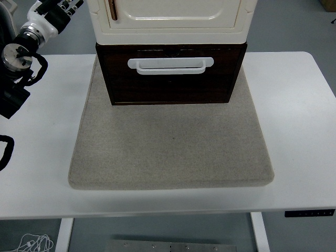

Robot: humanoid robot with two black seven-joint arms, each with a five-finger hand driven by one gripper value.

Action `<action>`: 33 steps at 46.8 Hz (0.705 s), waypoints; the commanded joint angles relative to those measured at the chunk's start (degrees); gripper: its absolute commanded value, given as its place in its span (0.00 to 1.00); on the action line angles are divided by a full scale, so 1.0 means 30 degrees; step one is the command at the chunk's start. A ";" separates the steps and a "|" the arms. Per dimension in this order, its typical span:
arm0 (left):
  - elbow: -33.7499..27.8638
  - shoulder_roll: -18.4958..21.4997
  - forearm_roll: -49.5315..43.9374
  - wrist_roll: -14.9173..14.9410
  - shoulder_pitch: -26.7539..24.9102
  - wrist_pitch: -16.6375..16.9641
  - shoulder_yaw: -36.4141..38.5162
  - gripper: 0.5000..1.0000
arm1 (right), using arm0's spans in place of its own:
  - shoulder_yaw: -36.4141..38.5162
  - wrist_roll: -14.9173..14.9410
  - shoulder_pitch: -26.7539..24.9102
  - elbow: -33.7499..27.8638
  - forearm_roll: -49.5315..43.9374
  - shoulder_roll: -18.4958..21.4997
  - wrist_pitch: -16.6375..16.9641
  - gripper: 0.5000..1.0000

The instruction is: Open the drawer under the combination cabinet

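Note:
The cream combination cabinet stands at the back of a beige mat. Under it is a dark brown drawer with a white bar handle across its front. The drawer front sits about level with the cabinet's front and looks closed. My left arm comes in at the upper left, and its hand is raised beside the cabinet's left wall, far from the handle. The picture's top edge cuts the hand off. My right arm is out of view.
The mat lies on a white table, with the table's near edge at the bottom. A cream door with a copper handle is on the cabinet above the drawer. Black cables hang at the left edge.

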 commanded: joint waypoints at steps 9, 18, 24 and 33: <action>0.0093 0.0001 -0.0060 0.0002 0.0046 0.0014 -0.0030 1.00 | 0.0001 0.0000 0.0000 0.0005 0.0000 0.0000 0.0010 0.85; 0.0005 0.0030 0.0087 0.0002 0.0046 -0.0220 0.0029 1.00 | 0.0001 0.0000 0.0000 -0.0025 0.0000 0.0000 -0.0019 0.86; 0.0151 0.0030 -0.0030 0.0002 -0.0012 -0.0221 0.0029 1.00 | -0.0028 0.0000 0.0000 0.0005 0.0000 0.0000 0.0010 0.85; -0.0023 0.0235 -0.0060 0.0090 -0.0217 -0.0220 0.0029 1.00 | 0.0001 0.0000 0.0000 0.0005 0.0000 0.0000 0.0010 0.86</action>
